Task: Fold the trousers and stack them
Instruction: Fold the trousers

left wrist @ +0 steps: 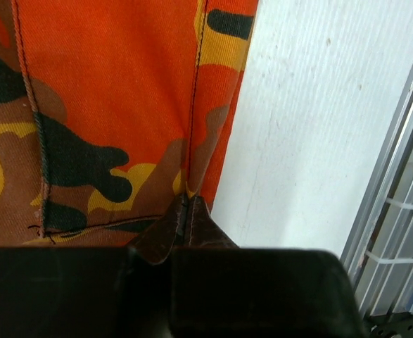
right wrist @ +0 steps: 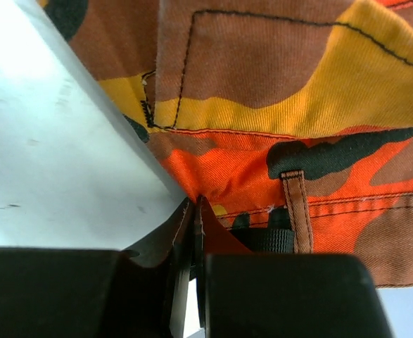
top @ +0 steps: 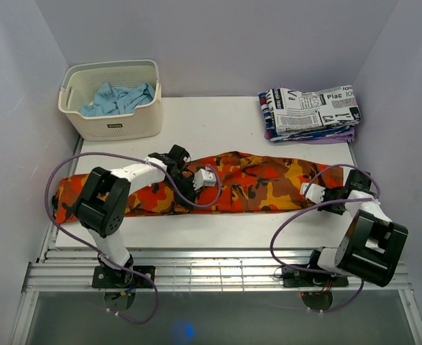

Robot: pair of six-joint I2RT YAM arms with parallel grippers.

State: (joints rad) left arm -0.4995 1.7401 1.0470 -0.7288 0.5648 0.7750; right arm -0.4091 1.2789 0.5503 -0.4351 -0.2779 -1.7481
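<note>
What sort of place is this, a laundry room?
Probably a robot test booth: plain walls enclose a white table, a left arm and right arm are bolted at its edge, and camouflage trousers lie before a laundry basket.

You have the trousers, camouflage of orange, red, yellow and dark brown, stretched flat in one long band. Their near edge is nipped in your left pincer, the leg ends lying well beyond it; the belt-looped waistband is nipped in your right pincer.
</note>
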